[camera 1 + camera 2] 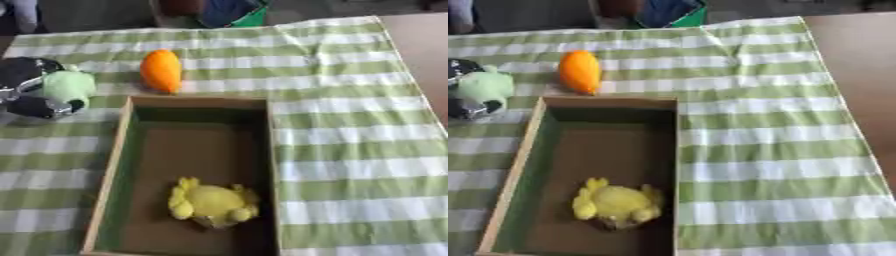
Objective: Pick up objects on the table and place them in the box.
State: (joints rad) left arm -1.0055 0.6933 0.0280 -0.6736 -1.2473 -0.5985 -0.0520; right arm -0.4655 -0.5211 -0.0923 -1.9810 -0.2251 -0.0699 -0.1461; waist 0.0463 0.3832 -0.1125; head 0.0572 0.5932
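A pale green round toy (68,86) sits at the table's left edge, just left of the box's far corner. My left hand (28,75) comes in from the left, and its black fingers (39,106) curl round the toy from above and below. An orange oval fruit (162,70) lies on the cloth just beyond the box's far wall. The wooden box (112,165) stands open in the middle, green inside its walls. A yellow soft toy (213,202) lies in its near end. My right hand is out of sight.
A green and white checked cloth (350,130) covers the table, and bare brown tabletop (424,55) shows along the right edge. Dark and blue things (229,11) stand beyond the far edge.
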